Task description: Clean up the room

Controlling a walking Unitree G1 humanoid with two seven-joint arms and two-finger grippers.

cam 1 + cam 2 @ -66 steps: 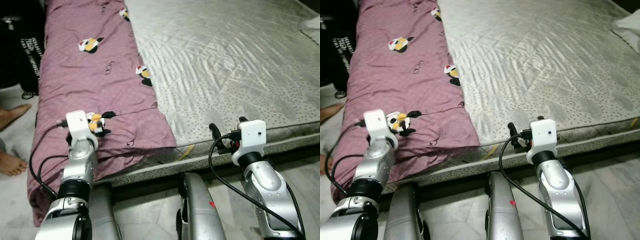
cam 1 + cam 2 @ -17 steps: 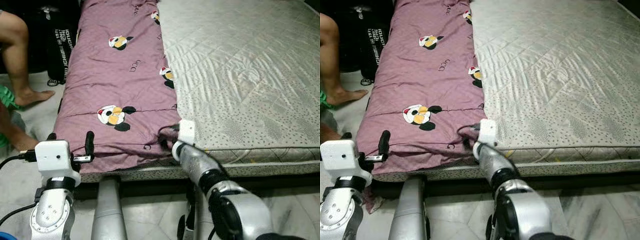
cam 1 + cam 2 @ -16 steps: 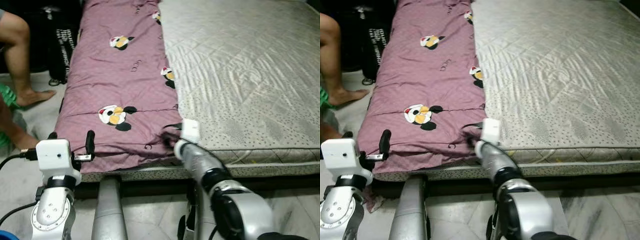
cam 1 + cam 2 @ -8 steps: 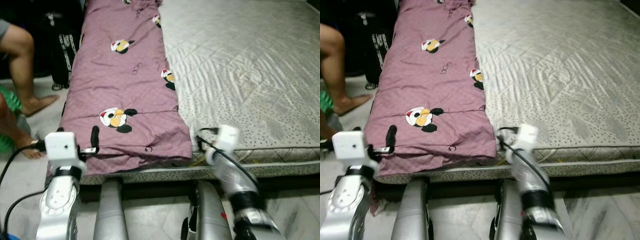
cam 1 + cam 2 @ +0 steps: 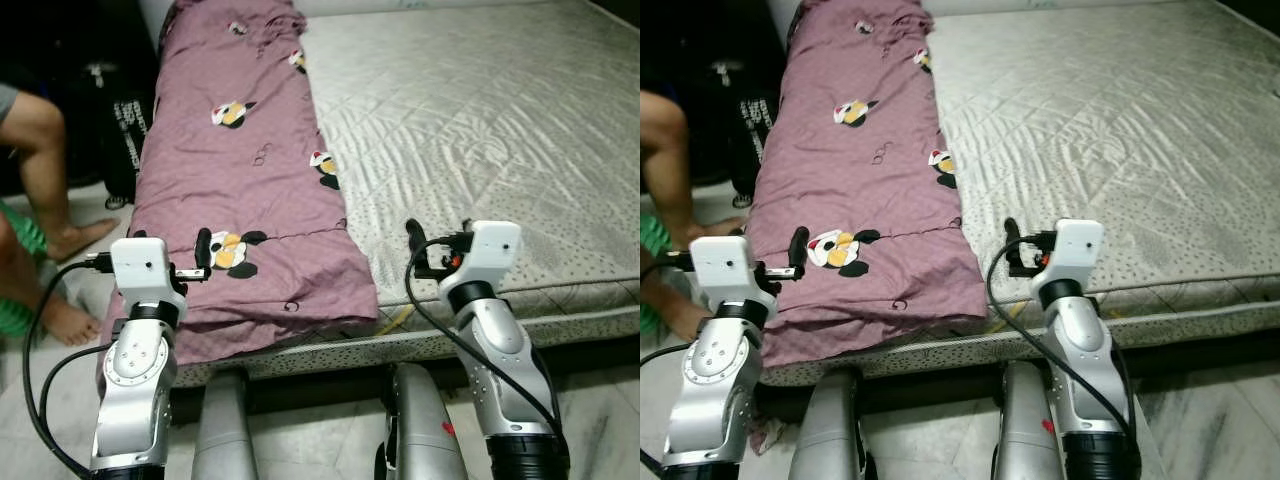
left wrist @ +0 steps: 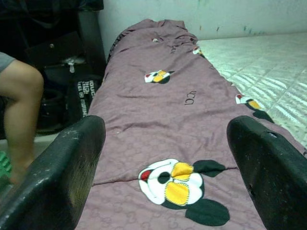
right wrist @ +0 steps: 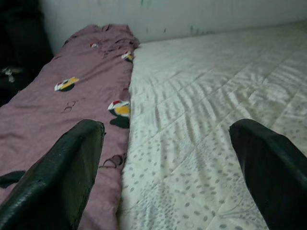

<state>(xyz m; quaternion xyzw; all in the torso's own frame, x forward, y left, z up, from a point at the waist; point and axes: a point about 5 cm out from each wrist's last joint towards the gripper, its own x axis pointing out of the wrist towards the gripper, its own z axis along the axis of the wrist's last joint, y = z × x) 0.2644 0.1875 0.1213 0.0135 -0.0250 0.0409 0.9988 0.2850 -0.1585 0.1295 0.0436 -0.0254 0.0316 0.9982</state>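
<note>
Right ahead of the wide-open left gripper [image 5: 200, 262] – quilt [image 5: 245, 190] runs lengthwise away, right gripper [image 7: 168, 158] open beside it.

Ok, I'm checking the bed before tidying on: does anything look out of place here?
Yes. The purple blanket lies folded in a long strip along the left side of the mattress, its near end spilling over the edge. The rest of the mattress is uncovered, with no sheet.
</note>
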